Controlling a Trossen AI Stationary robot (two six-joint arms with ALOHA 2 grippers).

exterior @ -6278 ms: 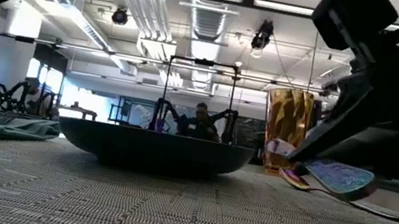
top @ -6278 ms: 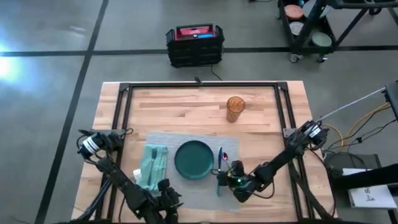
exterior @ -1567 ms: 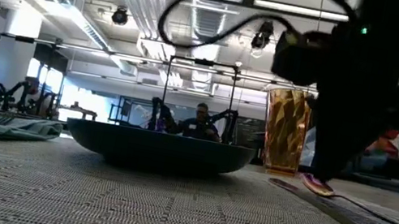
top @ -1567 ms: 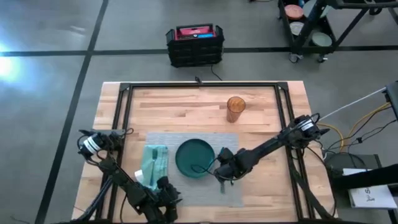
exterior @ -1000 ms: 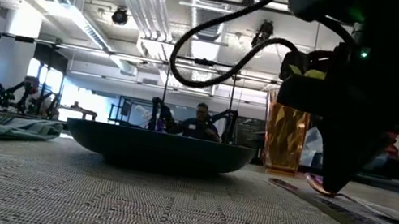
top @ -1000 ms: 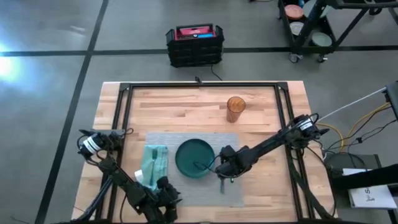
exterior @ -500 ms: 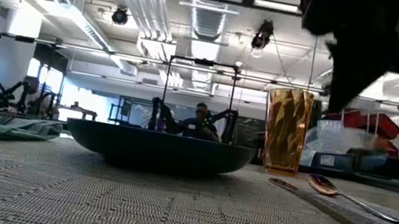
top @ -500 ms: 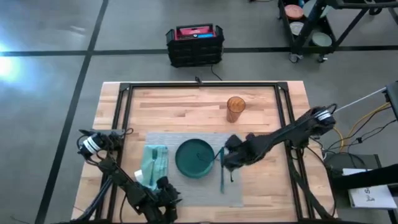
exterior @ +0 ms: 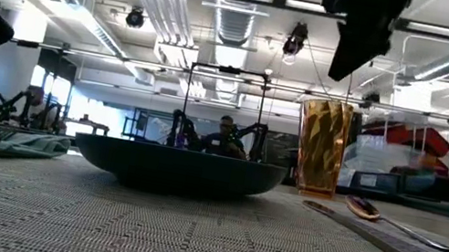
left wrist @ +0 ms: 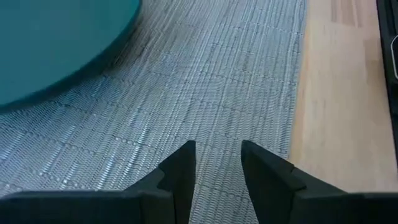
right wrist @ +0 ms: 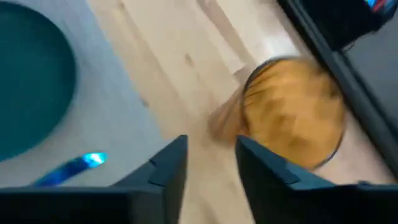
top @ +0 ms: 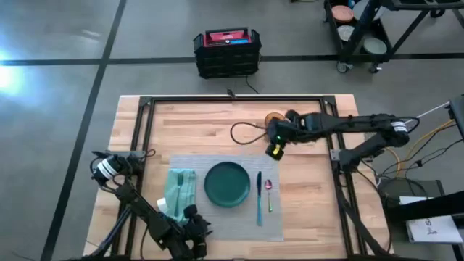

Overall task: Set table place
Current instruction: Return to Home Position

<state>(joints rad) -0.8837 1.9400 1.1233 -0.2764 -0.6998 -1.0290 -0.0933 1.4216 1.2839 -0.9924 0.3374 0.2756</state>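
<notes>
The grey placemat [top: 225, 217] lies on the wooden table [top: 217, 123]. On it rest a dark green plate [top: 227, 184], a teal napkin [top: 180, 192] to its left, and a blue-handled knife [top: 259, 199] and a spoon [top: 269, 190] to its right. An amber cup [top: 273, 117] stands on the wood beyond the mat. My right gripper [top: 275, 145] hovers open beside the cup [right wrist: 292, 121], above the table, touching nothing. My left gripper [left wrist: 216, 165] sits open low over the mat's near part, by the napkin.
Black frame rails [top: 232, 100] run along the table's far and side edges. A cable loop [top: 246, 133] from the right arm hangs over the wood left of the cup. Bare wood stretches across the far left of the table.
My right gripper has risen from the spoon on the mat and swung toward the table's far edge, ending beside the amber cup. The spoon stays lying on the mat, right of the knife.
</notes>
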